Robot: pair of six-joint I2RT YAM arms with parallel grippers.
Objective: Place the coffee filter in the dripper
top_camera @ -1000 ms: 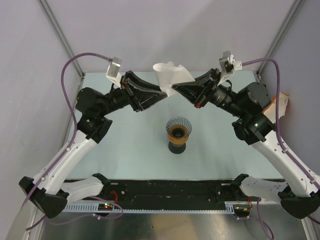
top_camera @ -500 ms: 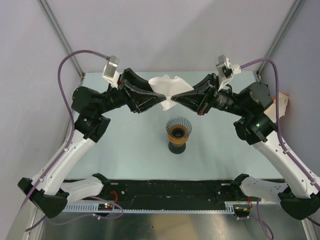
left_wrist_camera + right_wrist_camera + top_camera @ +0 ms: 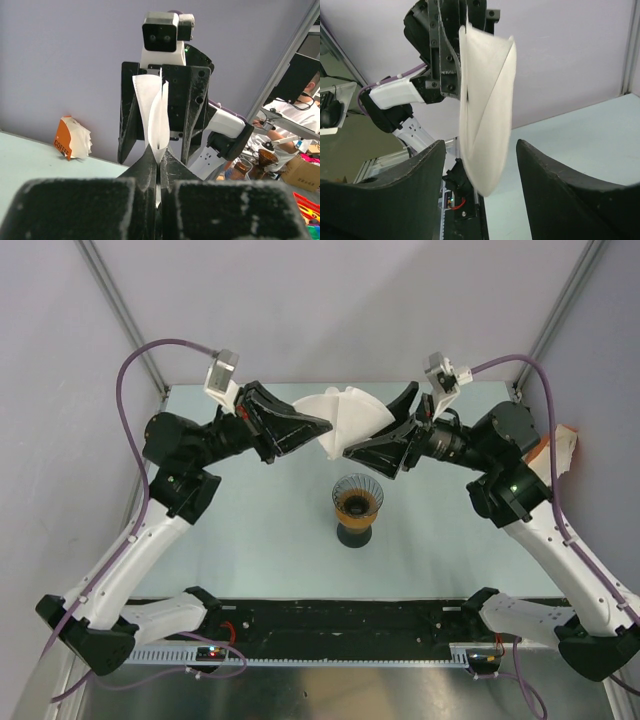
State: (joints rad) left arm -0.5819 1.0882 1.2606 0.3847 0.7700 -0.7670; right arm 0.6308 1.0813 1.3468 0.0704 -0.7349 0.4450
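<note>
The left gripper (image 3: pixel 322 426) is held high above the far part of the tabletop (image 3: pixel 250 515). In the left wrist view its two fingertips (image 3: pixel 150 162) are pressed together on the lower edge of the coffee filter (image 3: pixel 350 412), so this gripper alone carries the paper. The filter hangs in the air between the two arms, well above the tabletop. It is partly spread: the right wrist view shows its white walls parted into a narrow, lopsided pocket rather than a round cone.

Below it and nearer the arm bases, the dripper (image 3: pixel 357 494) stands upright on a dark base. Its ribbed clear cone is open at the top with nothing white inside, so the filter is not yet placed.

The right gripper (image 3: pixel 372 432) faces the left one with its jaws wide apart, one on either side of the filter. I see a gap on each side, so it grips nothing.

At the far right edge, a packet of spare filters (image 3: pixel 560 452) leans by the wall.

The step in hand appears to be opening and shaping the folded filter in mid-air. The next move probably calls for spreading the paper further, then bringing its point down over the dripper's mouth. It should be released only once seated, since thin paper can easily crumple or tip.
</note>
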